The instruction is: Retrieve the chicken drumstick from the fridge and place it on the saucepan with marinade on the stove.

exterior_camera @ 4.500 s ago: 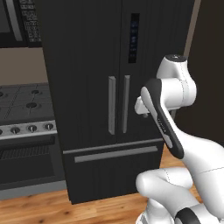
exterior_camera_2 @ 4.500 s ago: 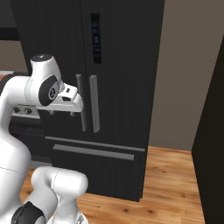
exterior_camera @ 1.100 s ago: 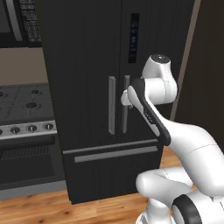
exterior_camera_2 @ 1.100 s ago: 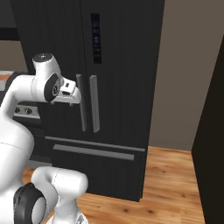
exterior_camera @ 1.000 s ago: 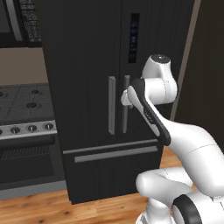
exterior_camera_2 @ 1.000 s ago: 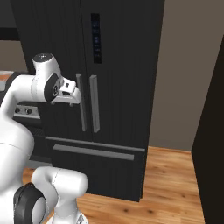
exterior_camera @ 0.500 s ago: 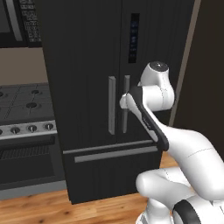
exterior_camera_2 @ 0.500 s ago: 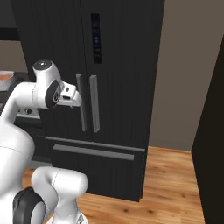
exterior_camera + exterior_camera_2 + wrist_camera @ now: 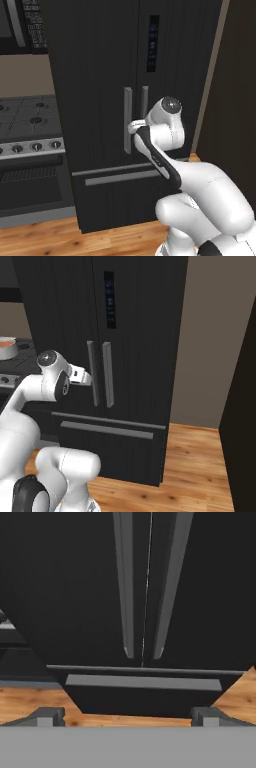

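Fridge [image 9: 100, 100] doors are shut, so the drumstick's presumably inside (can't see it). Gripper [image 9: 86, 378] – jaws wide open, holding nothing – sits beside the left handle [image 9: 93, 373]; a misaligned approach could slip off it.

The fridge [image 9: 105, 90] stands right of the stove [image 9: 25, 125], doors shut — the hand [image 9: 85, 377] sits just before its handles [image 9: 128, 120], the saucepan with marinade [image 9: 7, 348] far left.
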Robot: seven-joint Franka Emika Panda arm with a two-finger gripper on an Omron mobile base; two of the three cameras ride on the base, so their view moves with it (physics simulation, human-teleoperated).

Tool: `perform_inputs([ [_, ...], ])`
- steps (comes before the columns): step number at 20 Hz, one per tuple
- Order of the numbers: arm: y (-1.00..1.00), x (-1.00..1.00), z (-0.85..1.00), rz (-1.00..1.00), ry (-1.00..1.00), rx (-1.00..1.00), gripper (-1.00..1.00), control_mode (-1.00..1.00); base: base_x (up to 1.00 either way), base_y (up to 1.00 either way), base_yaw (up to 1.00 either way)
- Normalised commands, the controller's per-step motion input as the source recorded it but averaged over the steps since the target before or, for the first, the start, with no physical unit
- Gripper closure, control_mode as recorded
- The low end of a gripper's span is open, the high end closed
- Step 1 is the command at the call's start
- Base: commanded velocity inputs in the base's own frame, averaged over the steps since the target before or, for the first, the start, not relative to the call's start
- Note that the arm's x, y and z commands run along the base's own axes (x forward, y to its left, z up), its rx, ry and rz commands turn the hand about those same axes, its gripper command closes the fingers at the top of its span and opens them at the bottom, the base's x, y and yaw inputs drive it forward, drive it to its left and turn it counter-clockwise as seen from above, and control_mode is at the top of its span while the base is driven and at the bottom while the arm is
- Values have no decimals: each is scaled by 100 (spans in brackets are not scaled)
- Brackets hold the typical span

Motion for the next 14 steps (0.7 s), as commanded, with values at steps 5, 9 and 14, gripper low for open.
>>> perform_inputs([
  [5,0,55,0,-3,-1,4,-100,-100,0,0,0],
  [9,0,45,0,-3,0,0,-100,-100,0,0,0],
  [14,0,42,0,0,0,0,-100,-100,0,0,0],
])
